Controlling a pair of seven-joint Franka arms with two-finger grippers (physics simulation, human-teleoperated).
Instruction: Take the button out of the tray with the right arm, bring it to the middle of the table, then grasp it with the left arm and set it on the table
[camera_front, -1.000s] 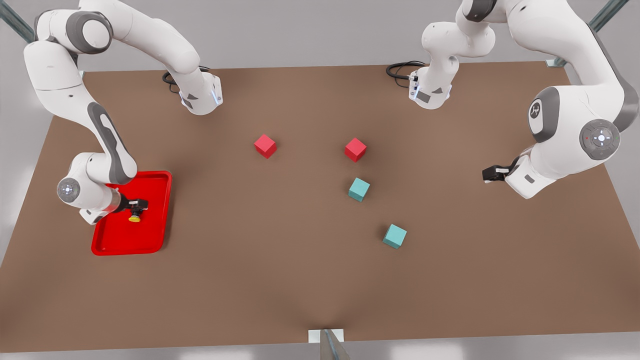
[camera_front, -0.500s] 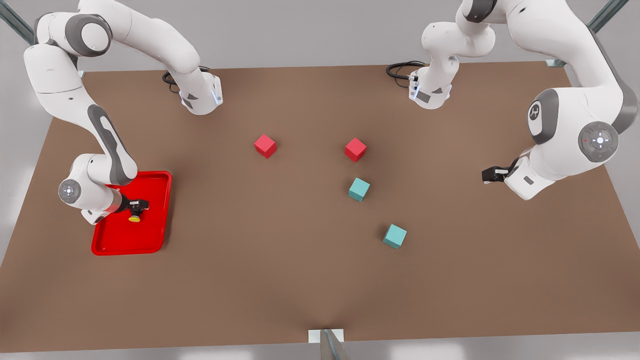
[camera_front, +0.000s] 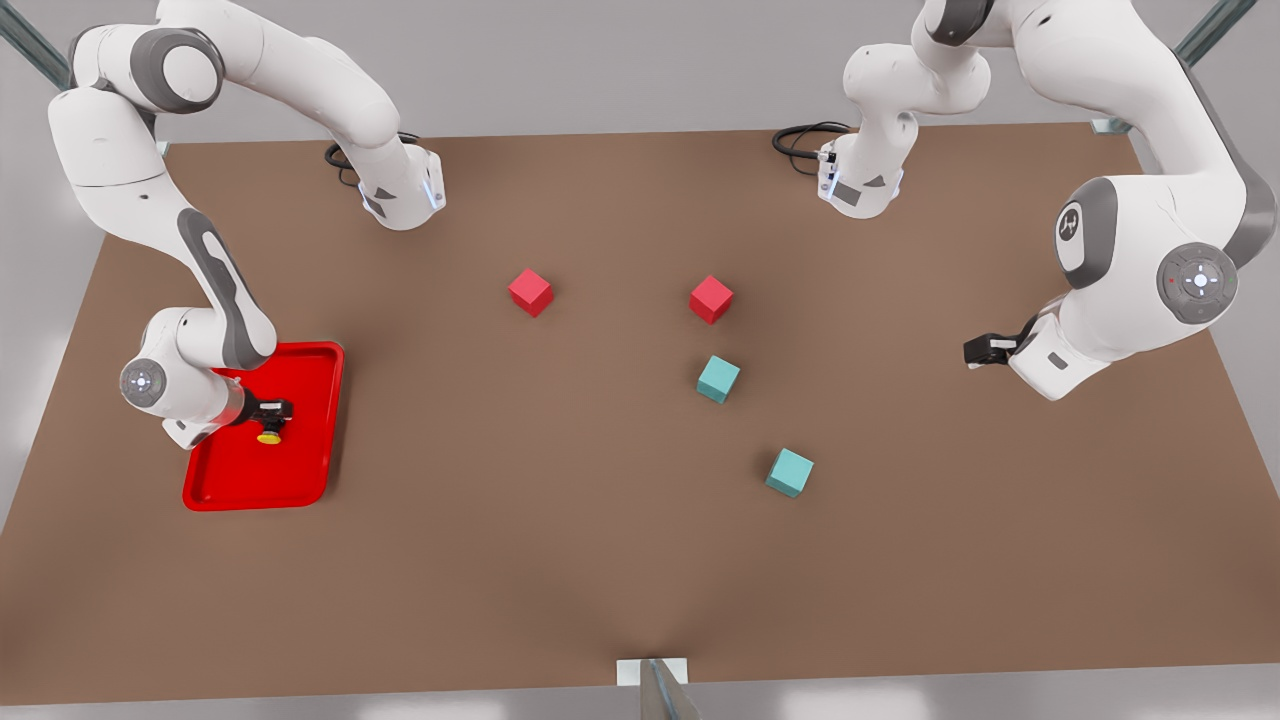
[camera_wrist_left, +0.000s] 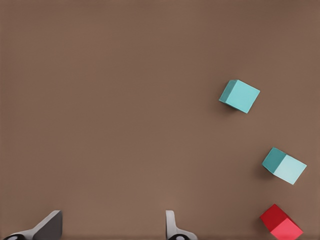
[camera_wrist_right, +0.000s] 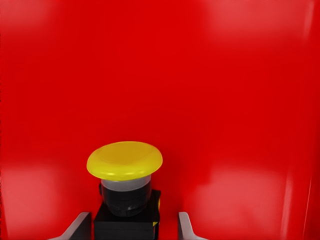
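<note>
Right wrist view: right gripper (camera_wrist_right: 131, 227) spread around the button (camera_wrist_right: 126, 187) (in the tray (camera_wrist_right: 240, 100)); left gripper (camera_wrist_left: 112, 227) open.

Right claw (camera_front: 272, 420) spread and lowered; left claw (camera_front: 975, 350) waits, fingers parted.

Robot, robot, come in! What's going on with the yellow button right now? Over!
Right gripper low in the tray, fingers open either side of the button. Left gripper open, waiting above bare table. Cubes well off, nothing blocking.

Simulated robot lab: bare brown table (camera_front: 560, 560), grey backdrop
</note>
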